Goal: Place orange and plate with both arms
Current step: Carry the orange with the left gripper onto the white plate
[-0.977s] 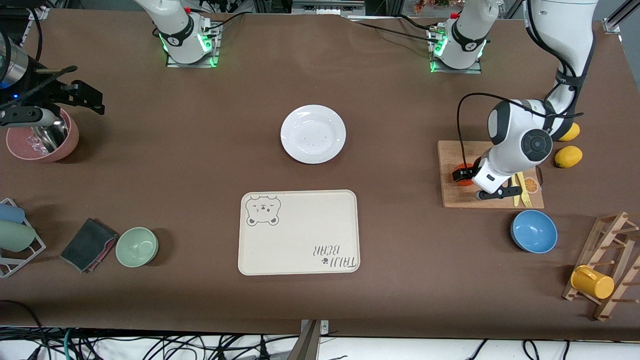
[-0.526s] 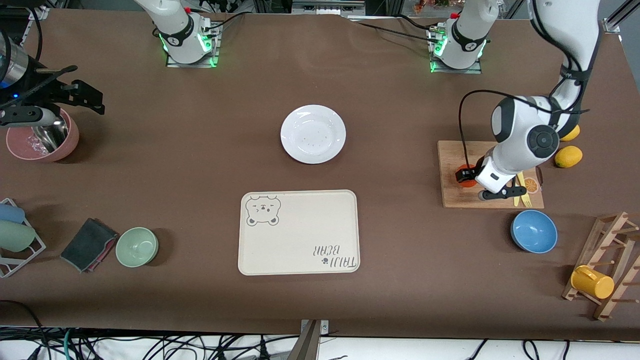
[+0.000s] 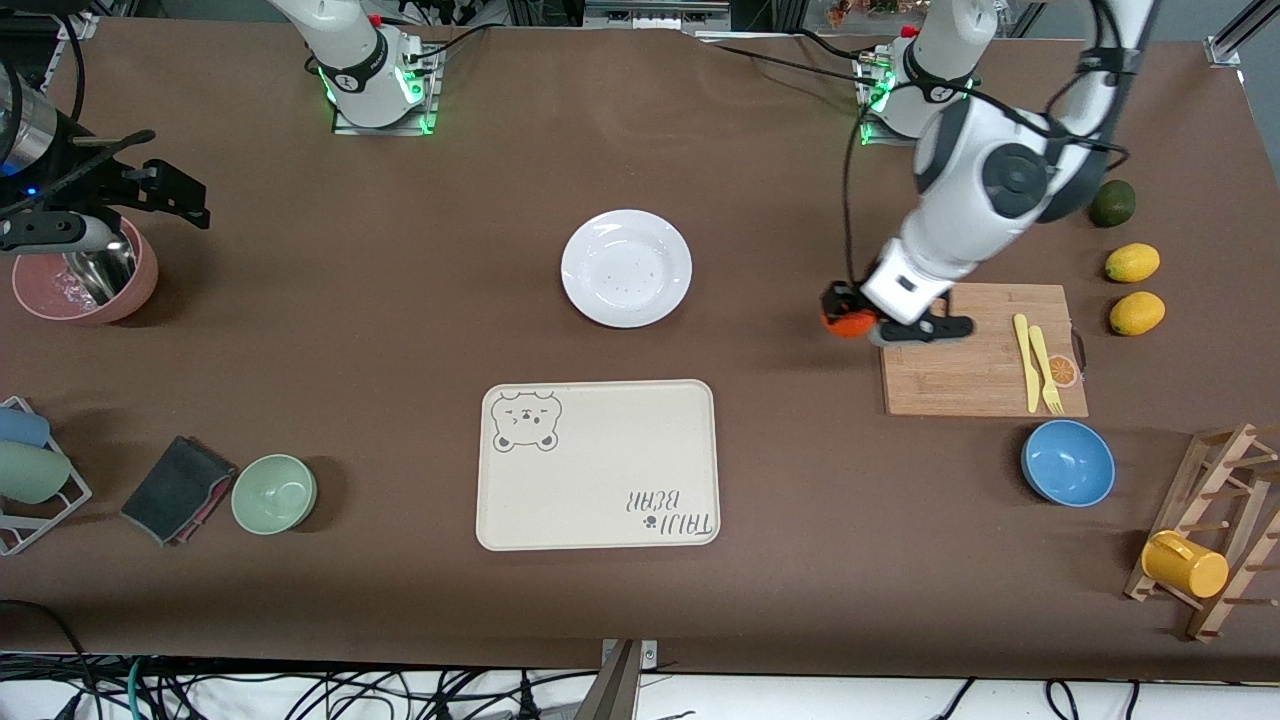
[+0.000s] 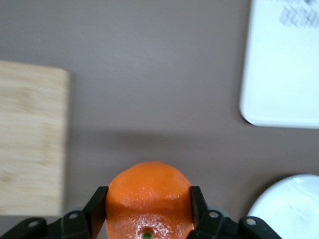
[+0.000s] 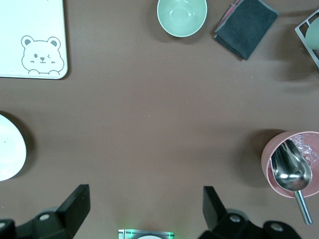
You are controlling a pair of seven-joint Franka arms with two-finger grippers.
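You have two arms with glossy white rounded shells and dark grey circular joint caps. Each base carries a black band, a red button and green lights. A black cable loops beside the left arm (image 3: pixel 975 190). Fingers (image 5: pixel 75 205) are matte black with small silver screws.

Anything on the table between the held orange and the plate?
No. Between the orange in the left gripper and the plate, the front view shows only bare table.

You see only an edge of the plate (image 4: pixel 291 206) in the left wrist view, cut by the frame. The orange (image 3: pixel 847 323) is partly hidden by the left gripper (image 3: pixel 852 312) in the front view.
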